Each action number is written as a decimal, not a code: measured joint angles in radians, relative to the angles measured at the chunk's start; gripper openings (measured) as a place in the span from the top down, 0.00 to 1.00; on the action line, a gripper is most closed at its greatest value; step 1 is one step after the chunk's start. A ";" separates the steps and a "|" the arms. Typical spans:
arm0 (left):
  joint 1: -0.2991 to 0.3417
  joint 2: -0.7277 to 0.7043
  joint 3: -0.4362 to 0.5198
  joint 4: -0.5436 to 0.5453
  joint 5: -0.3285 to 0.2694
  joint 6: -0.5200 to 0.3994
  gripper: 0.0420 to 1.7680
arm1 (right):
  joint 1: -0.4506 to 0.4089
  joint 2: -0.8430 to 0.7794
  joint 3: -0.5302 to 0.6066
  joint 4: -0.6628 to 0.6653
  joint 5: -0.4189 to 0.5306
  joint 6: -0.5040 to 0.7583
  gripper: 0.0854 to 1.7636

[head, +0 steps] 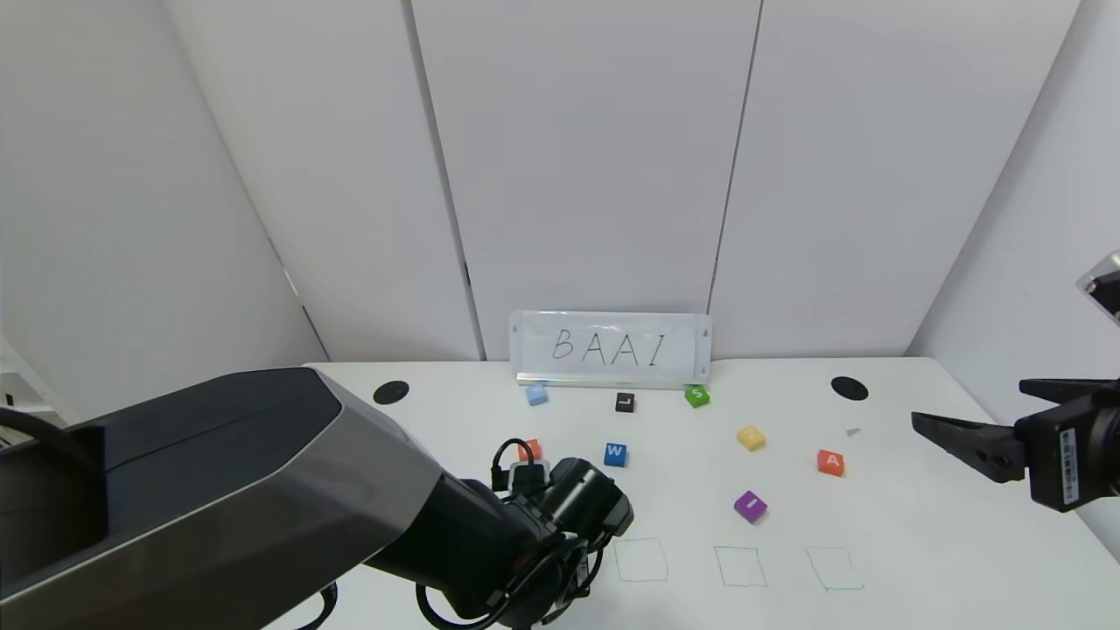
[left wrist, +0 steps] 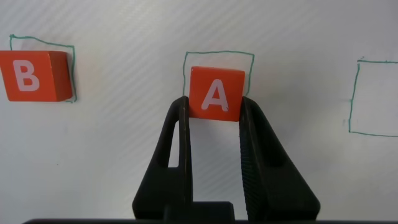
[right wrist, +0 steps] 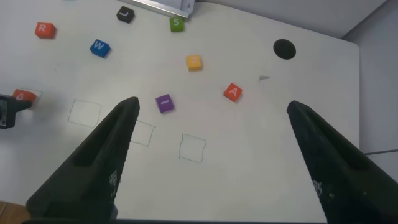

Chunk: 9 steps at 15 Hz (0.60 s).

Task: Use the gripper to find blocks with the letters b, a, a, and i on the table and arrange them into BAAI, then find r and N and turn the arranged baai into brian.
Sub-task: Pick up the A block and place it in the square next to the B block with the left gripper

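Spare letter cubes and a sign
A white sign point(head: 611, 349) reading BAAI stands at the back; before it lie light blue point(head: 536, 395), black point(head: 624, 402), green S point(head: 696, 395), blue W point(head: 615, 454) and yellow point(head: 751, 437) cubes.

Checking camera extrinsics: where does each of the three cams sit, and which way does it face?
Head: high, facing forward and down at the white table; both arms show.
Left wrist: straight down; left gripper letting go of an orange-red A cube, beside the orange-red B cube.
Right wrist: aslant over the table; open right gripper.
Shared, head and right wrist: purple I cube.
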 joint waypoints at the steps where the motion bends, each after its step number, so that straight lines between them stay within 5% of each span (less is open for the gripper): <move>1: 0.000 0.000 0.000 0.001 0.001 0.001 0.73 | 0.000 0.000 0.000 0.000 0.000 0.000 0.03; 9: 0.000 -0.010 -0.012 -0.003 0.012 0.004 0.30 | 0.000 0.000 0.000 0.000 0.000 0.000 0.03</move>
